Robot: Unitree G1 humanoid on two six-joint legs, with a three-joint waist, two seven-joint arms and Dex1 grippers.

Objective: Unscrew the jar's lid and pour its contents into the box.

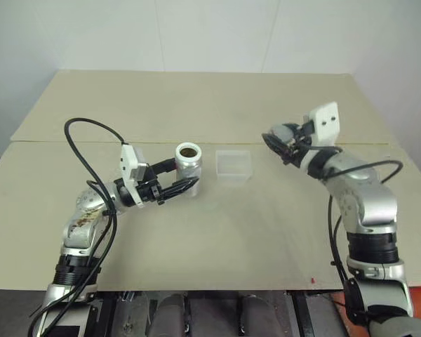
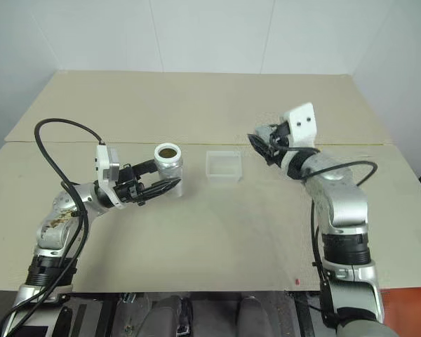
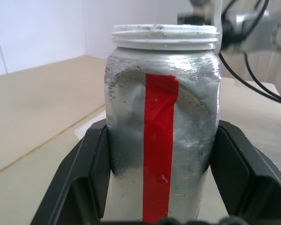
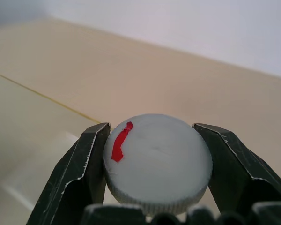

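Observation:
The jar (image 1: 189, 161) stands upright on the table left of centre, silvery with a red stripe (image 3: 158, 140), its mouth uncovered and brownish contents (image 1: 189, 150) showing inside. My left gripper (image 1: 180, 184) is shut on the jar's lower body, one finger (image 3: 91, 173) on each side. Just right of the jar sits the small clear box (image 1: 234, 165). My right gripper (image 1: 273, 137) hovers to the right of the box, shut on the round grey lid (image 4: 157, 161), which bears a small red mark.
The beige table (image 1: 217, 239) has a seam line running across behind the jar and box. Cables loop off both arms. The near half of the table is bare surface.

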